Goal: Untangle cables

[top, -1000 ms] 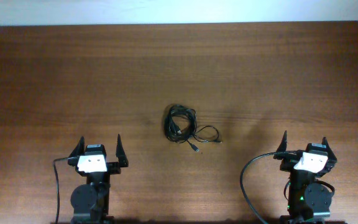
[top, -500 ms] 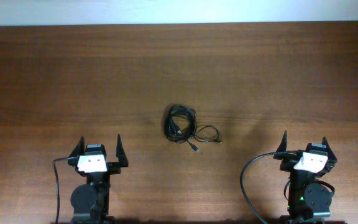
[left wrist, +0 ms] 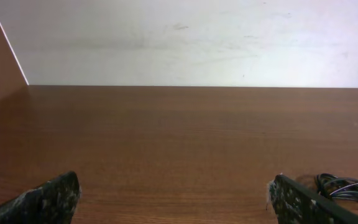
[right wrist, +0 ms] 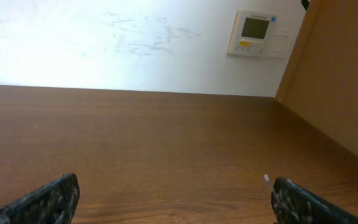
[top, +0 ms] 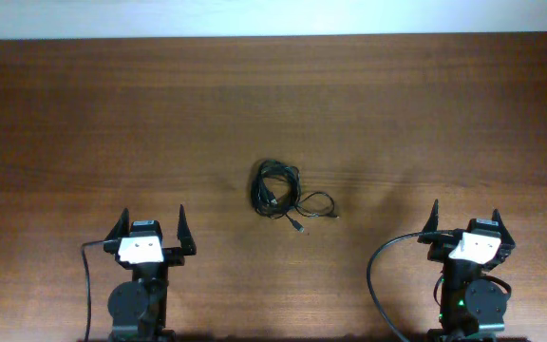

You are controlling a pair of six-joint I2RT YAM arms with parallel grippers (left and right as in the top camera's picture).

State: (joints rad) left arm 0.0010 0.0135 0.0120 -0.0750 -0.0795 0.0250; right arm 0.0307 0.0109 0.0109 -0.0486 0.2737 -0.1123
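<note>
The cables lie as a small knotted bundle of thin black wires at the middle of the wooden table, with loose strands and a plug end trailing to its right. Part of the bundle shows at the lower right of the left wrist view. My left gripper is open and empty near the front edge, left of the bundle and well short of it. My right gripper is open and empty near the front edge, right of the bundle. The cables do not show in the right wrist view.
Thick black cables run from the arm bases at the front edge. A white wall stands behind the table's far edge. A side panel rises at the right, with a wall thermostat beside it.
</note>
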